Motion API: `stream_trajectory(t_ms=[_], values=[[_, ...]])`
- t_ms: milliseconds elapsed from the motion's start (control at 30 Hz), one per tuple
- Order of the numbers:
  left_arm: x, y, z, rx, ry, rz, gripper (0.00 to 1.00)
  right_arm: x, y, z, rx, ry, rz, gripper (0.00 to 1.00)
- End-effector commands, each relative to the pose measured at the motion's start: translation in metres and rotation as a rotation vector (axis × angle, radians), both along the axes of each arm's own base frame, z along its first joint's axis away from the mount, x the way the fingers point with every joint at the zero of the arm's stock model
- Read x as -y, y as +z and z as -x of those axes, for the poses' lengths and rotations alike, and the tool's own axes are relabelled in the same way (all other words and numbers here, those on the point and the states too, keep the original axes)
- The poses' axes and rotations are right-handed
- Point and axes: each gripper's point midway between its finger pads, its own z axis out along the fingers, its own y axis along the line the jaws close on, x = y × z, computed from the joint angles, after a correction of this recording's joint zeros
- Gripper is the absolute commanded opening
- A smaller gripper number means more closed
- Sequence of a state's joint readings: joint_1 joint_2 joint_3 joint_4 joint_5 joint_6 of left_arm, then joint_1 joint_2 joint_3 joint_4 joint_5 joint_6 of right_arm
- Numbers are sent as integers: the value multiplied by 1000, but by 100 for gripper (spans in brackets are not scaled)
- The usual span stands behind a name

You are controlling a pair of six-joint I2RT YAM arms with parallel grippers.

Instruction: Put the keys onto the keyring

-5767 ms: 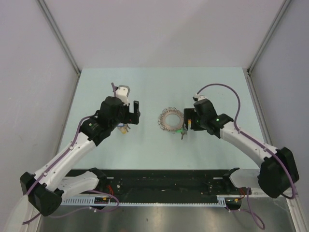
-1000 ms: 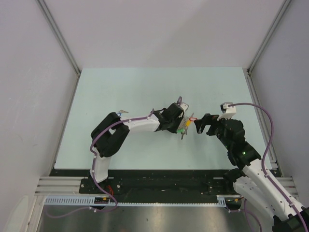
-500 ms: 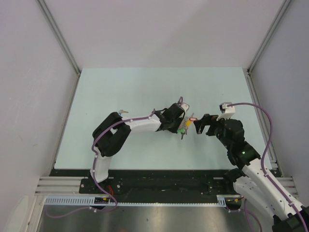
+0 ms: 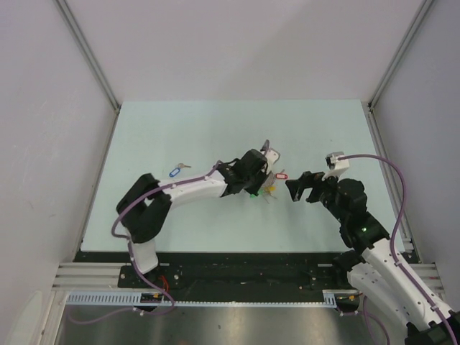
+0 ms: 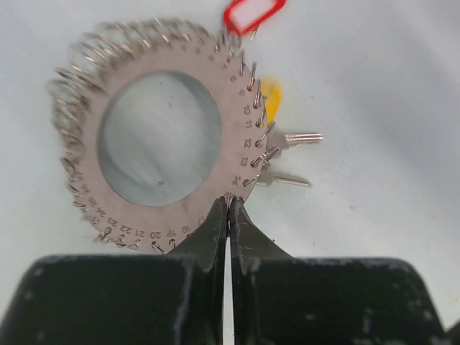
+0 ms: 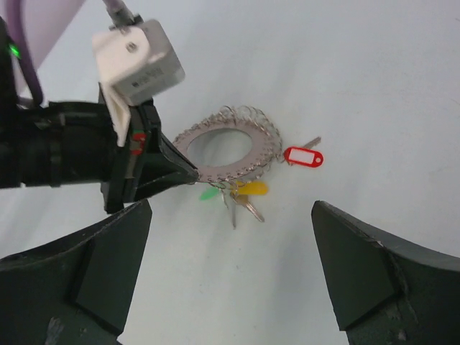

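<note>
The keyring [image 5: 231,118] is a flat numbered metal disc edged with wire loops, carrying a red tag [image 5: 251,13], a yellow tag [image 5: 271,93] and two silver keys [image 5: 295,138]. My left gripper [image 5: 228,205] is shut on the disc's near rim. The right wrist view shows the keyring [image 6: 223,172] with its green tag [image 6: 208,194], pinched by the left fingers [image 6: 176,165]. My right gripper [image 6: 230,287] stands wide open just short of it, holding nothing. From above, the left gripper [image 4: 253,181] is mid-table, the right gripper [image 4: 300,188] beside it. One loose blue-tagged key [image 4: 175,172] lies to the left.
The pale green table [image 4: 323,129] is walled by grey panels with metal posts at the back corners. The left arm stretches low across the table from its base [image 4: 144,251]. A black rail runs along the near edge.
The left gripper has closed on the keyring's rim and pulled it a little left, so the tags have shifted. The left arm's elbow swung left. The right gripper stays open but has risen and turned.
</note>
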State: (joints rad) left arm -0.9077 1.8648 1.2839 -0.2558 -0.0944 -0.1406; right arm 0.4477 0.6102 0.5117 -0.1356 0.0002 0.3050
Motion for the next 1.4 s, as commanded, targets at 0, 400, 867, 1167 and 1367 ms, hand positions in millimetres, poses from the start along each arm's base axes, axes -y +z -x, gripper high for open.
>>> stream_trajectory(t_ms=[0, 400, 867, 1167, 1367], values=[[2, 91, 4, 196, -128, 131, 0, -25, 34, 8, 150, 170, -20, 100], [-15, 203, 67, 399, -494, 297, 0, -75, 83, 49, 351, 579, -78, 84], [-19, 212, 91, 388, -529, 404, 0, -99, 87, 47, 342, 685, -120, 66], [-14, 220, 105, 373, -561, 505, 0, -111, 72, 53, 318, 801, -104, 49], [-11, 226, 114, 368, -592, 556, 0, -116, 66, 58, 322, 881, -99, 42]])
